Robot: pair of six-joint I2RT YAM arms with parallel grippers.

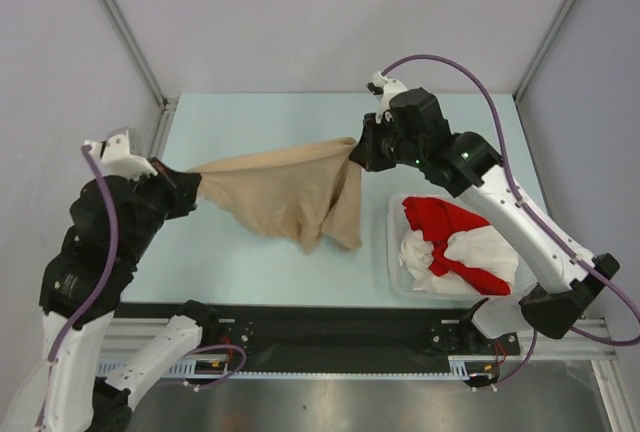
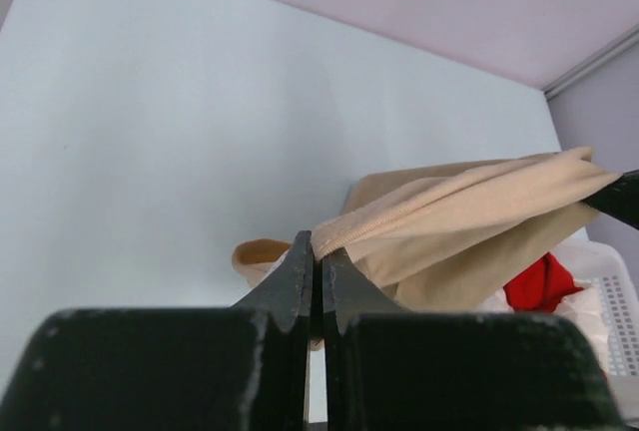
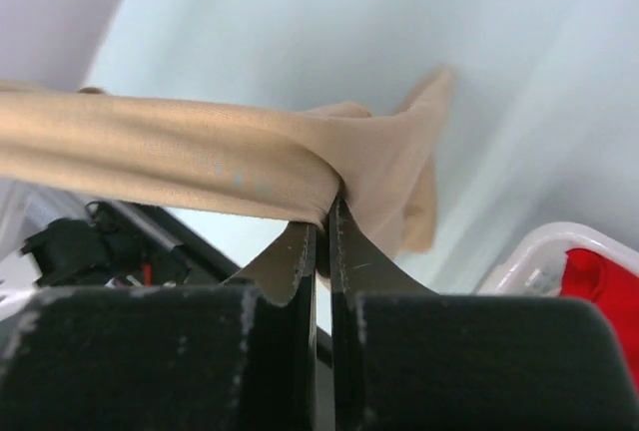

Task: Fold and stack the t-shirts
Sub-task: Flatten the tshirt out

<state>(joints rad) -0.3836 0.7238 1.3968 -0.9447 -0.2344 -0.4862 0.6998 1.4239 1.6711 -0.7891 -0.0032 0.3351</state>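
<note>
Three t-shirts: one beige t-shirt (image 1: 290, 192), one red t-shirt (image 1: 440, 220), one white t-shirt (image 1: 470, 250). The beige one hangs stretched between the left gripper (image 1: 195, 184) and the right gripper (image 1: 358, 152), each pinched tight on one edge. Red and white lie in one basket (image 1: 394, 242) near the right gripper.

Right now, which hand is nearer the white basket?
Right. The right hand grips the tan shirt just beyond the far-left corner of the basket; the left hand holds the shirt's other end across the table.

The left gripper (image 1: 192, 184) is pinched tight on the beige t-shirt (image 1: 285, 190) at its left end, the right gripper (image 1: 356, 152) on its right end, both arms bent at the elbow.
</note>
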